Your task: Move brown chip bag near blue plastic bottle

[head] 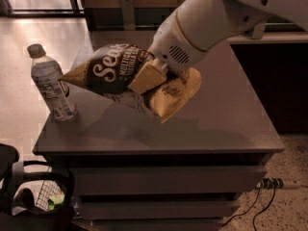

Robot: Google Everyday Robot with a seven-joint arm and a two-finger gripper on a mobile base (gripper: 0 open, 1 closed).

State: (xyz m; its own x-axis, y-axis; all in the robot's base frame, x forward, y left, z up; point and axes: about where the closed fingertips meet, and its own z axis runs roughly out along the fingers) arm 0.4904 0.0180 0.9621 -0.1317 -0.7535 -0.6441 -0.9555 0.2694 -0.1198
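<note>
The brown chip bag (113, 69) with white script lettering and yellow-tan ends hangs in the air over the table's middle-left. My gripper (150, 76) is shut on the bag's middle, its tan fingers (144, 77) pressed on the front. The white arm (211, 18) reaches in from the upper right. The blue plastic bottle (50, 83) stands upright at the table's left edge, just left of the bag's tip. The bag's left end overlaps the bottle's right side in view.
The grey table (226, 114) has drawers below its front edge. A dark chair and a wire basket (45, 196) sit on the floor at lower left. A cable (269, 184) lies at lower right. A counter runs behind the table.
</note>
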